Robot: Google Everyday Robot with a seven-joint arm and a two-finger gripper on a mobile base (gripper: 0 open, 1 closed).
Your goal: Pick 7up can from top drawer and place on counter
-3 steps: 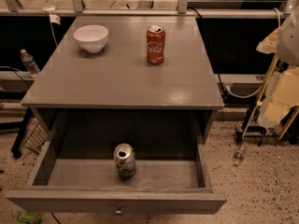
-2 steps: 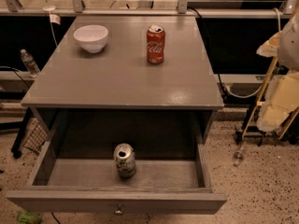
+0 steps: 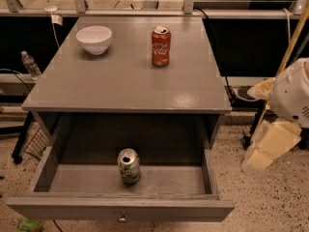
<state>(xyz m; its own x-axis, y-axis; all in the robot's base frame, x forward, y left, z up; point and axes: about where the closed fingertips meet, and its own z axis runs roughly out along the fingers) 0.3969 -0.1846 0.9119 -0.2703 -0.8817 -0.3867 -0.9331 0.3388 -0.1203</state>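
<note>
The bowl [image 3: 94,38] sits at the left of the counter [image 3: 125,86]. The 7up can [image 3: 129,166] stands upright in the open drawer [image 3: 120,209], with the Coke can [image 3: 161,45] up on the counter. The gripper [image 3: 270,146] hangs far right, well apart; it is not clenched. The gripper has moved in the last second, so the reach seems already begun.

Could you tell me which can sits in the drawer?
The silvery-green 7up can; the red can stands on the counter. The gripper hangs right of the top drawer.
</note>
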